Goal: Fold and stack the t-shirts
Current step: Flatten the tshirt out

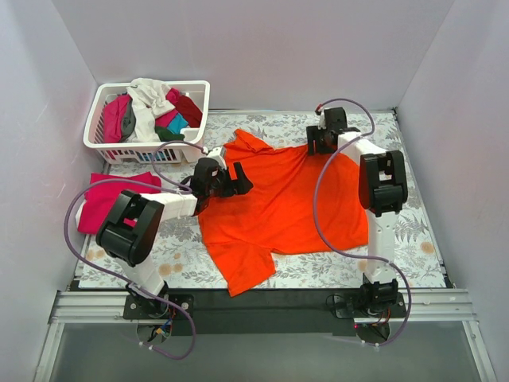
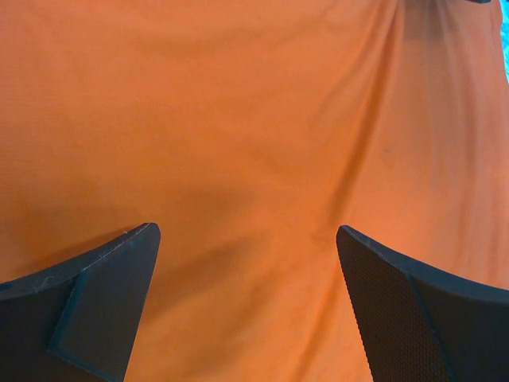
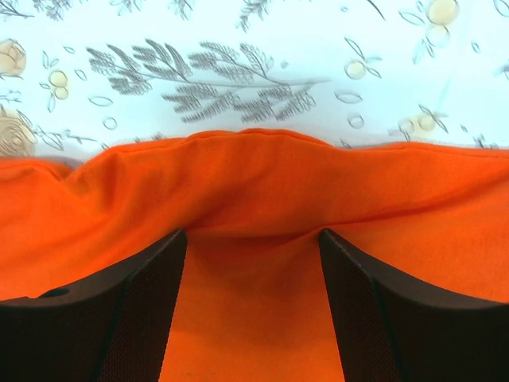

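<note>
A bright orange t-shirt (image 1: 278,203) lies spread over the middle of the table, one sleeve toward the near edge. My left gripper (image 1: 241,180) is open over the shirt's left part. In the left wrist view its gripper (image 2: 248,239) has wide jaws with only the orange t-shirt (image 2: 254,119) under them. My right gripper (image 1: 316,143) is at the shirt's far right edge. In the right wrist view it (image 3: 253,235) is open, fingertips (image 3: 171,243) down on the orange t-shirt (image 3: 254,191) just inside its hem. A folded magenta-pink t-shirt (image 1: 111,199) lies at the left.
A white slatted basket (image 1: 131,151) at the far left holds white, dark red, pink and teal shirts. The table has a leaf-patterned cover (image 1: 413,239), also in the right wrist view (image 3: 238,72). Grey walls close in left, back and right.
</note>
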Controlling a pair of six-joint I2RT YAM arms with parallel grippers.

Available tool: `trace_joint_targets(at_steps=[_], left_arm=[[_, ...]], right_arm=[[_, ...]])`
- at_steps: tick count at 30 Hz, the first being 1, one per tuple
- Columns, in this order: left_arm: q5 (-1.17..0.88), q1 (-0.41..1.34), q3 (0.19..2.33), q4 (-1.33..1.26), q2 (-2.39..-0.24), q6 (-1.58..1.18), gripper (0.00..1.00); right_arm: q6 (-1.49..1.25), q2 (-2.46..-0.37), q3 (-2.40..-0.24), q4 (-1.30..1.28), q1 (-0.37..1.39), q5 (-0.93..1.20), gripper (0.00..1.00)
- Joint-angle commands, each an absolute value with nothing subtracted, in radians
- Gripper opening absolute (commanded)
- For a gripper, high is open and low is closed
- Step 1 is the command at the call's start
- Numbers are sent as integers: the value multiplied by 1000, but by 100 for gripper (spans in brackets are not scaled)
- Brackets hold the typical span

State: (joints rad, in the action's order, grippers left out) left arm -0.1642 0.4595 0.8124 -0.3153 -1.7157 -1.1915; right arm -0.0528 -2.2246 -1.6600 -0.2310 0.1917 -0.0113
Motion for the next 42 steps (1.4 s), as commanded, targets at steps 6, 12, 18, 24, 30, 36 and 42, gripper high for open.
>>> trace_joint_targets(at_steps=[6,12,18,24,30,36,42], left_arm=[[-190,384,888,-342,-1808,-1200,86],[-215,371,982,-347,-1896,-1174,86],[-245,371,1052,-333,-1942,-1175,86],[-230,373,1097,-301,-1921,-1152,86],[-49,426,887,-307,-1674,-1172,86],[207,502,646,-167,-1303,-1292,86],[181,558,428,58,-974,-1433,84]], right_arm=[[-58,-2417,-2002,-437,210,95,61],[-29,-2219,-1868,-365,213,112,62],[-29,-1937,-1591,-262,213,81,63],[-74,-1697,-1272,-206,213,41,63],[-110,-1403,-927,-144,218,38,63],[-172,-1142,-675,-91,235,58,63],[-176,-1016,-571,-117,236,23,63]])
